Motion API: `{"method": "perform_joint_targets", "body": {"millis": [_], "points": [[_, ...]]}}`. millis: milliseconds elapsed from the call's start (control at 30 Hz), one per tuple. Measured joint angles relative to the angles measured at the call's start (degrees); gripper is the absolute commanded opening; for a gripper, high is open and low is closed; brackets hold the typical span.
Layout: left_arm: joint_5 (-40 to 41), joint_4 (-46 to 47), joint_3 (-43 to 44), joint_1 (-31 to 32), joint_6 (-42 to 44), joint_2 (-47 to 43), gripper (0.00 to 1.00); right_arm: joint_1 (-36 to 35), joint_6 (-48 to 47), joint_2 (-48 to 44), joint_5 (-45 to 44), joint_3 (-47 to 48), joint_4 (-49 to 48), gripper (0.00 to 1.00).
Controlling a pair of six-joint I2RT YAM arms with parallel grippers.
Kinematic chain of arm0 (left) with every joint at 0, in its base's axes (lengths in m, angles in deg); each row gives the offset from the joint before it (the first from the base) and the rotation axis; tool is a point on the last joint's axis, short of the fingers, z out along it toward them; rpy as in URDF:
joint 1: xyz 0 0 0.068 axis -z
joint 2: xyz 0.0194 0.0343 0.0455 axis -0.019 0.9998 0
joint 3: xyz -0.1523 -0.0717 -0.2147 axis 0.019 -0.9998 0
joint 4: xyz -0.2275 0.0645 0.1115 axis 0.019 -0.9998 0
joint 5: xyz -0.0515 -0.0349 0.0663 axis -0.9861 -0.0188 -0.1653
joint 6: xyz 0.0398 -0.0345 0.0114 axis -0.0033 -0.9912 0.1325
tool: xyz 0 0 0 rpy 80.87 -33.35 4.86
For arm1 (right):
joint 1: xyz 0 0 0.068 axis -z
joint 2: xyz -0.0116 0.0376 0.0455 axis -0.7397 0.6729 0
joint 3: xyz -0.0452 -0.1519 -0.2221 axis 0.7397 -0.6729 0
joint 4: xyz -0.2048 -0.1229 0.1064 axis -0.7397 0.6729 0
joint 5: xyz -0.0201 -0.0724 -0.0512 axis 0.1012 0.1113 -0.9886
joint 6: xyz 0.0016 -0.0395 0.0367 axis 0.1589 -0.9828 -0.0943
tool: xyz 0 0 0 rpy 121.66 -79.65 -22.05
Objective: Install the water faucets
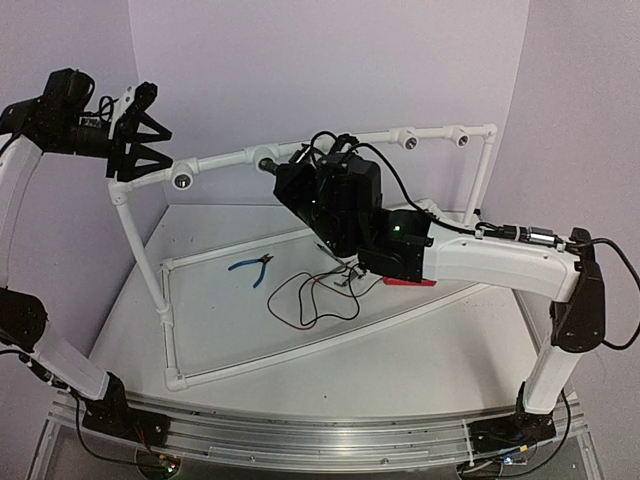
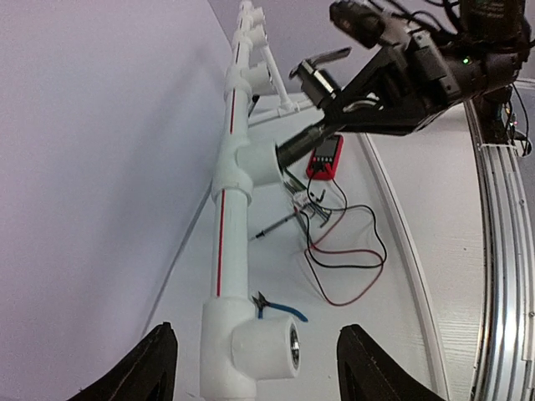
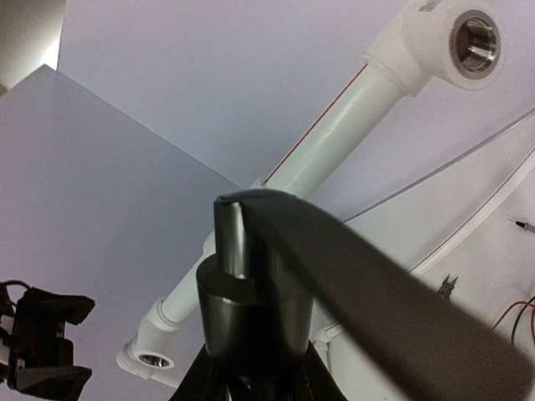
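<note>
My right gripper (image 3: 253, 372) is shut on a dark grey water faucet (image 3: 251, 292); its lever handle (image 3: 376, 309) sweeps across the right wrist view. In the left wrist view the faucet (image 2: 305, 138) has its end at a white pipe socket (image 2: 259, 163) on the top rail. From above, the right gripper (image 1: 300, 185) sits at that middle socket (image 1: 265, 160). My left gripper (image 1: 163, 150) is open at the rail's left end. Its black fingers (image 2: 155, 368) stand either side of the end socket (image 2: 267, 351) without touching it.
The white pipe frame (image 1: 340, 145) has more open sockets (image 1: 410, 140) along its top rail. Blue-handled pliers (image 1: 252, 266), a red multimeter (image 1: 408, 282) and red and black leads (image 1: 310, 295) lie on the table inside the frame.
</note>
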Motion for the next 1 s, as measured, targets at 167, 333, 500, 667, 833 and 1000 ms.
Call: {"method": "perform_joint_targets", "body": {"millis": [167, 333, 500, 667, 833, 1000], "points": [[-6.21, 8.74, -1.14, 0.84, 2.81, -0.37, 0.64, 2.17, 5.82, -0.26, 0.69, -0.41, -0.69, 0.00], [-5.81, 26.38, -15.21, 6.36, 2.62, -2.28, 0.62, 2.15, 7.93, -0.35, 0.72, -0.87, -0.91, 0.00], [-2.16, 39.24, -28.92, 14.33, 4.53, -5.21, 0.62, 2.24, 9.40, -0.57, 0.49, -2.12, -2.23, 0.00], [4.37, 53.20, -37.61, 23.71, 6.17, -8.25, 0.61, 2.37, 9.32, -0.57, 0.94, -2.20, -2.69, 0.00], [11.05, 64.72, -44.09, 28.87, 9.28, -9.19, 0.56, 2.38, 7.12, -0.57, 1.04, -2.30, -3.45, 0.00], [17.68, 72.97, -45.52, 30.08, 11.82, -9.02, 0.50, 1.88, 1.35, -0.57, 0.50, -4.40, -7.81, 0.00]]}}
